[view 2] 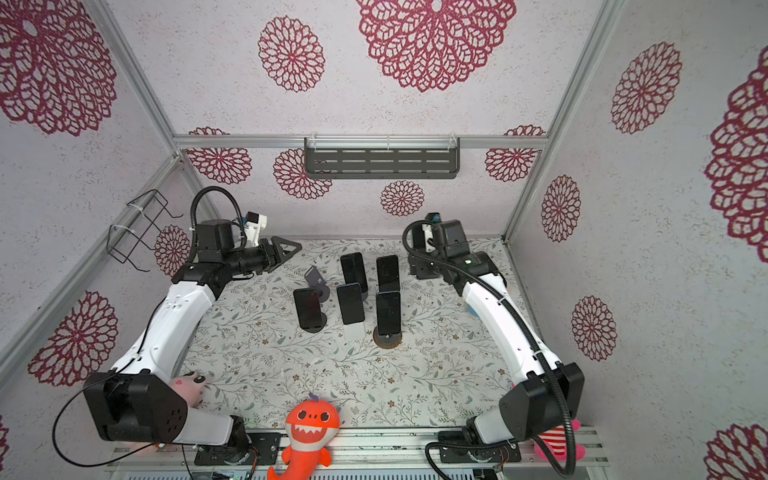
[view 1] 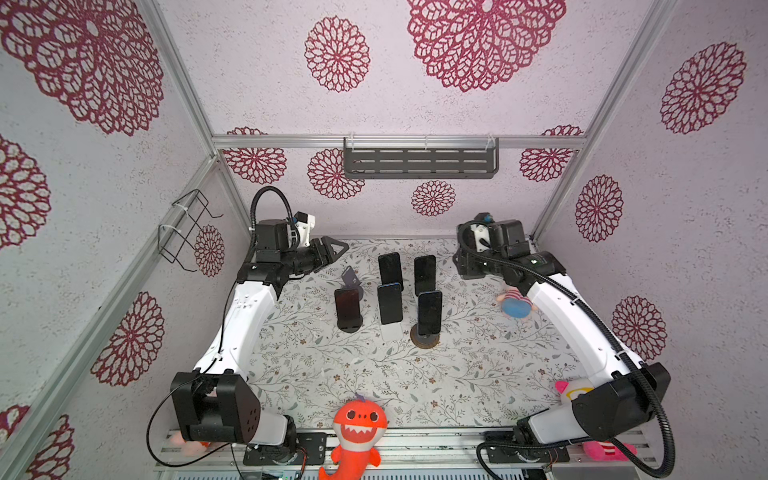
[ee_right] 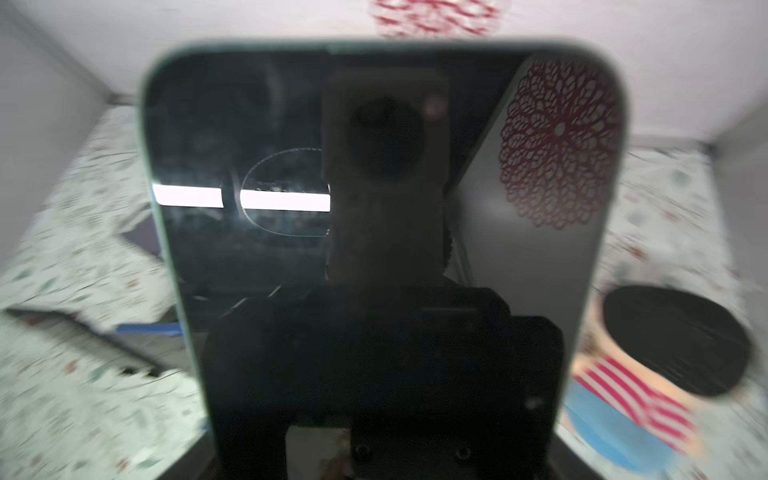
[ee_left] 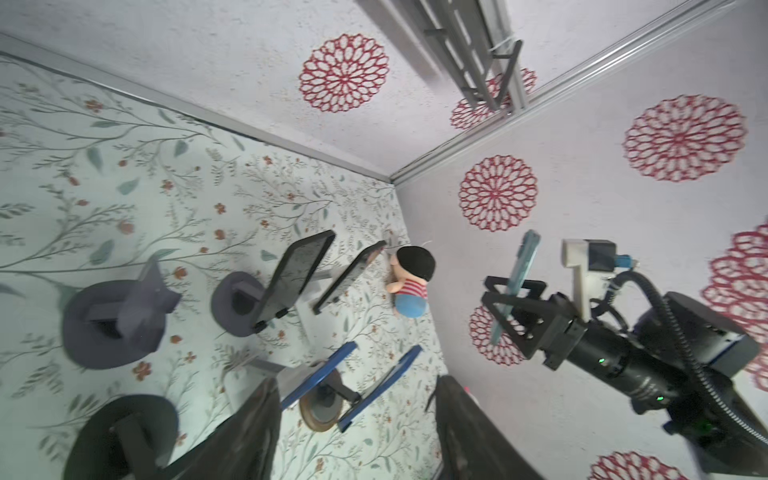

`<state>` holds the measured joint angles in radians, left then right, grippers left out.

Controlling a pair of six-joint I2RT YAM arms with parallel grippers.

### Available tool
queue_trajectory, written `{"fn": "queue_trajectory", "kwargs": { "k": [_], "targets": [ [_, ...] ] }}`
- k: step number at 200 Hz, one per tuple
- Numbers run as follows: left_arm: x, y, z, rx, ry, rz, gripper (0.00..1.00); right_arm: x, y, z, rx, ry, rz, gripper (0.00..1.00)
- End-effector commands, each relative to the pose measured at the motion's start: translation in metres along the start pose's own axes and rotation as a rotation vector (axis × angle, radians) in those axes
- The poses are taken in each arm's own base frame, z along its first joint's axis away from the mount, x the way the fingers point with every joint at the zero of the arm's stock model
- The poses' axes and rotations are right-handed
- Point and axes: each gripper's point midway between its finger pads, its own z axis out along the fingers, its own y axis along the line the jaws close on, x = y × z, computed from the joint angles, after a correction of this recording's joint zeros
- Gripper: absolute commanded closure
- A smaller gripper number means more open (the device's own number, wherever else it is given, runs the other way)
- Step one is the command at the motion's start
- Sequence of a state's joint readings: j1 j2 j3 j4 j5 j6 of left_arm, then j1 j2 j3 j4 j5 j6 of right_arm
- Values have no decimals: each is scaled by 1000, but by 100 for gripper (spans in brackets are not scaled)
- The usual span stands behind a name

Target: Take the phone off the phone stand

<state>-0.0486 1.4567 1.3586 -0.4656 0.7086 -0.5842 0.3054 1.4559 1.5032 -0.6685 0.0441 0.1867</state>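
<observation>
A dark-screened phone (ee_right: 382, 187) with a pale green edge fills the right wrist view. In the left wrist view that phone (ee_left: 525, 253) stands upright in the air near the right wall, with my right gripper (ee_left: 513, 293) shut on its lower part. An empty grey phone stand (view 1: 351, 277) sits at the back left of the group, also seen as the grey phone stand (ee_left: 116, 324) in the left wrist view. My left gripper (view 1: 334, 253) hovers behind it, open and empty, its fingers (ee_left: 241, 436) wide apart. Several other phones (view 1: 390, 303) rest on stands.
A small doll (view 1: 515, 303) with a striped shirt lies by the right arm. An orange shark plush (view 1: 359, 428) and a pink plush (view 1: 573, 390) sit at the front edge. A grey shelf (view 1: 419, 162) hangs on the back wall, and a wire basket (view 1: 187, 232) on the left wall.
</observation>
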Motion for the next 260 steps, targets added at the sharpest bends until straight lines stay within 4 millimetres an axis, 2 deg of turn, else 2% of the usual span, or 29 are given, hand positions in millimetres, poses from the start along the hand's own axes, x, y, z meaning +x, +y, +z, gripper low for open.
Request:
{"fn": "queue_trajectory", "kwargs": {
  "k": [1, 30, 52, 101, 136, 187, 260],
  "targets": [
    [13, 21, -5, -114, 37, 60, 37, 18, -50, 9, 151, 70, 52, 58],
    [19, 28, -5, -136, 55, 65, 37, 30, -94, 42, 228, 139, 64, 58],
    [21, 39, -8, -198, 49, 75, 37, 38, -114, 73, 265, 191, 55, 59],
    [31, 47, -15, -251, 68, 98, 37, 66, -122, 149, 249, 325, 60, 60],
    [38, 48, -19, -258, 79, 111, 37, 79, -124, 189, 238, 375, 68, 60],
    [42, 48, -19, -247, 82, 108, 37, 91, -127, 221, 230, 411, 65, 56],
    [47, 56, -15, -259, 92, 108, 35, 103, -126, 241, 198, 450, 56, 29]
  ]
}}
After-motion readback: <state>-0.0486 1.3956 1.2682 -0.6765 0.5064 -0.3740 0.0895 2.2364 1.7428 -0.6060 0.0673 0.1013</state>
